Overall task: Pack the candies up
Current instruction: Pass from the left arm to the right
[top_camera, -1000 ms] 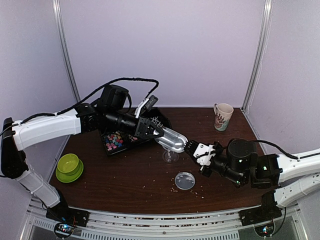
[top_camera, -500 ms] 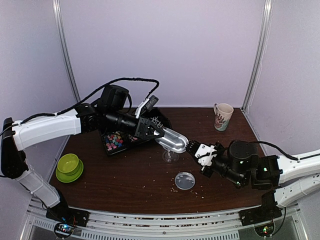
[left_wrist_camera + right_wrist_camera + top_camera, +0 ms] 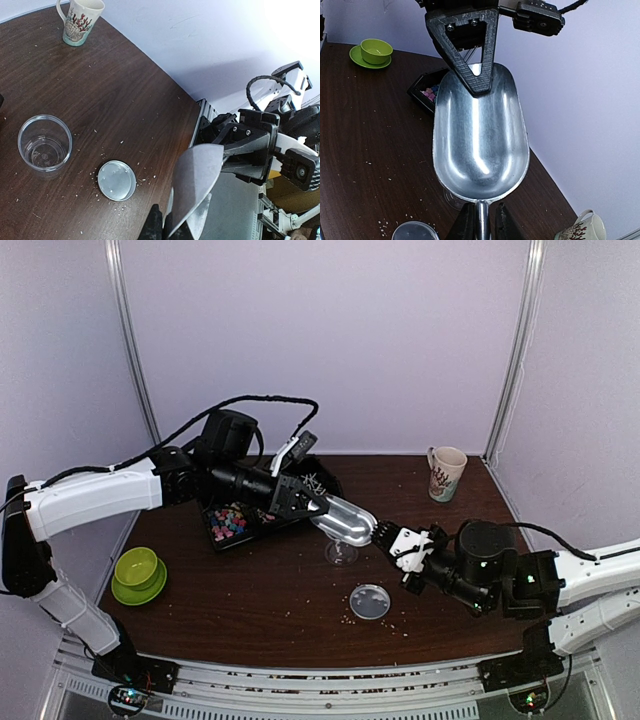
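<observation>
An empty metal scoop [image 3: 345, 518] hangs over the table's middle, held at one end. My left gripper [image 3: 305, 502] is shut on the scoop's front lip [image 3: 479, 82]. In the right wrist view the bowl of the scoop [image 3: 480, 135] is bare, and my right gripper [image 3: 481, 220] is part open around its thin handle. The left wrist view has the scoop [image 3: 197, 175] edge-on above my left gripper [image 3: 172, 227]. The candies [image 3: 228, 522] lie in a black tray [image 3: 262, 524] behind the left gripper, partly hidden by it. A clear cup [image 3: 45, 145] stands empty under the scoop.
A round clear lid [image 3: 370, 601] lies flat near the table's front. A patterned mug [image 3: 446, 472] stands at the back right. A green cup on a saucer [image 3: 137, 573] sits at the left edge. Pale crumbs are scattered on the dark wood.
My right gripper has closed slightly. The left arm and the scoop have stayed where they were.
</observation>
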Controlling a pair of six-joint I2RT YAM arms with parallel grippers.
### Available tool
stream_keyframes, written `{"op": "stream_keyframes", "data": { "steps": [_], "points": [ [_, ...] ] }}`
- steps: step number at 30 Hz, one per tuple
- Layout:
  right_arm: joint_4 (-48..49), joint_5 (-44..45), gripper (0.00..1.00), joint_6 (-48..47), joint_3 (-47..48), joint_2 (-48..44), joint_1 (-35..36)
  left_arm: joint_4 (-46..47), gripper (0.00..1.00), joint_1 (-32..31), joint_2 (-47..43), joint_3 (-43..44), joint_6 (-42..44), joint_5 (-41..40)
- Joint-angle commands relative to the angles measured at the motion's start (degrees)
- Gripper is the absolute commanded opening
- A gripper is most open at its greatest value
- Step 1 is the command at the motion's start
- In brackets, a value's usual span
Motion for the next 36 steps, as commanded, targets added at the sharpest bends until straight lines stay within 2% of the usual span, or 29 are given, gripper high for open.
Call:
{"op": "stream_keyframes", "data": {
  "steps": [1, 12, 19, 21, 23, 30, 34, 36],
  "points": [
    [1.73, -0.46, 0.16, 0.41, 0.63, 0.71, 0.30, 3.88, 0.00, 0.02, 0.33, -0.54, -0.65, 1.76],
    [2.19, -1.64, 0.13, 0.85, 1.07, 1.20, 0.38, 4.85, 0.00, 0.02, 0.70, -1.16, -1.04, 2.38],
    [2.30, -2.58, 0.00, 0.90, 0.74, -0.04, 0.43, 5.09, 0.00, 0.01, 1.14, -1.59, -1.25, 2.33],
    [2.16, -2.92, 0.00, 0.95, 0.57, -0.33, 0.37, 5.07, 0.00, 0.02, 1.15, -1.60, -1.32, 2.27],
    [1.69, -3.29, 0.00, 1.09, 0.81, -0.49, 0.42, 5.02, 0.06, -0.01, 1.25, -1.60, -1.30, 2.07],
    [-0.31, -2.36, 0.00, 3.85, 1.25, -0.70, 0.43, 3.41, 0.39, 0.58, 0.39, -0.75, -0.42, 0.53],
    [-3.61, -0.96, 0.02, 5.91, 2.41, -0.82, 0.39, 1.52, 0.48, 1.99, -1.82, -0.55, 0.42, -1.74],
    [-4.40, -0.98, 0.01, 6.89, 2.63, -1.22, 0.35, 0.75, 0.49, 2.49, -2.36, -0.62, 0.69, -2.86]
  ]
}}
